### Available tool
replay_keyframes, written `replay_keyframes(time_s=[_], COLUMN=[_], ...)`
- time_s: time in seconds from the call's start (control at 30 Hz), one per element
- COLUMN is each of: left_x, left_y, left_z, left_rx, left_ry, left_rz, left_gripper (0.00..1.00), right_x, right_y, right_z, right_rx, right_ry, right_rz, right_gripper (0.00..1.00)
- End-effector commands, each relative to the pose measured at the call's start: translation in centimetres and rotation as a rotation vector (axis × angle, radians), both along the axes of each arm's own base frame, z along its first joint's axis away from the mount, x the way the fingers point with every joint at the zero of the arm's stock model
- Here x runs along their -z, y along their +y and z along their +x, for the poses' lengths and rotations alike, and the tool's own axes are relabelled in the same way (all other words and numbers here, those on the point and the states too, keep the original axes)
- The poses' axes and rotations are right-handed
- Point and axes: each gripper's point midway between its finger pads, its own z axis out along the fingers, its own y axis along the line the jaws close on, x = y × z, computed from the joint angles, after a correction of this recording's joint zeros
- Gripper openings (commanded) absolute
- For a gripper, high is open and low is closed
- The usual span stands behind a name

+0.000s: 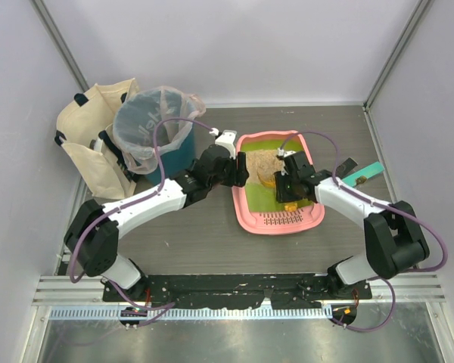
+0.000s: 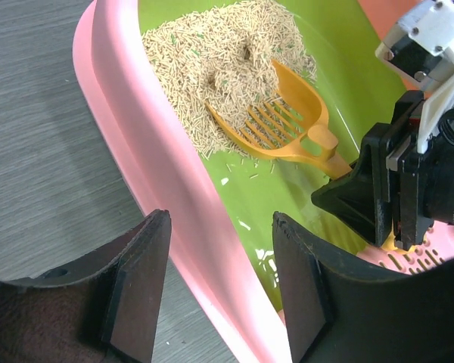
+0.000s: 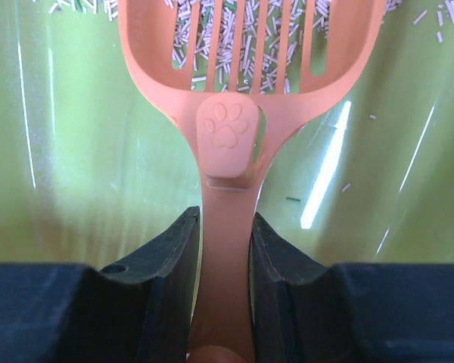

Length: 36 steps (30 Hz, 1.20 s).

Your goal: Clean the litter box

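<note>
The pink litter box (image 1: 246, 213) with a lime-green floor lies at the table's middle right, beige litter (image 1: 263, 160) piled at its far end. My right gripper (image 1: 286, 184) is shut on the handle of the orange slotted scoop (image 3: 227, 136), whose blade lies at the edge of the litter (image 2: 276, 121). My left gripper (image 1: 238, 175) is open and hovers above the box's left pink rim (image 2: 189, 219). Two dark lumps (image 2: 247, 53) sit in the litter pile.
A teal round bin (image 1: 155, 132) lined with a clear bag stands at the back left, beside a beige tote bag (image 1: 91, 136). A teal-handled tool (image 1: 361, 174) lies to the right of the box. Grey walls enclose the table.
</note>
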Motion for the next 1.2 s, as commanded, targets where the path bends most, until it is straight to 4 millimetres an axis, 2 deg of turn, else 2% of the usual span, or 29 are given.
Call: replay_keyframes(time_s=[0.0,0.2,0.4,0.83,1.0,1.07,1.17], left_x=[-3.2,-3.2,-3.3,-4.9,-6.1,-6.6,-8.8], left_y=[-0.2,-0.1,0.2,1.6,2.3,2.7,3.0], left_z=[-0.1,-0.6,-1.2,-4.8,-6.8,-6.8,-6.3], left_rx=[0.016,0.028,0.033,0.12,0.189,0.187,0.185], left_ry=[-0.059,-0.049,-0.029,0.02,0.03,0.019,-0.006], left_rz=[-0.047,-0.047,-0.056,-0.061,-0.063,-0.06,-0.101], left_gripper=[0.6,0.6,0.6,0.62,0.66,0.72,0.75], right_x=[-2.5,-2.2,-2.9,-3.9,-5.1,-5.4,-6.2], right_y=[0.8,-0.2,0.3,0.3,0.3,0.3,0.2], right_z=[1.5,1.1,1.0,1.4,1.3,1.1,0.9], right_rx=[-0.014,0.013,-0.001,-0.01,-0.01,-0.005,-0.004], right_ry=[-0.148,-0.201,-0.285,-0.355,-0.411,-0.424,-0.467], right_rz=[0.059,0.04,0.095,0.109,0.139,0.149,0.165], right_gripper=[0.01,0.01,0.01,0.01,0.01,0.01,0.01])
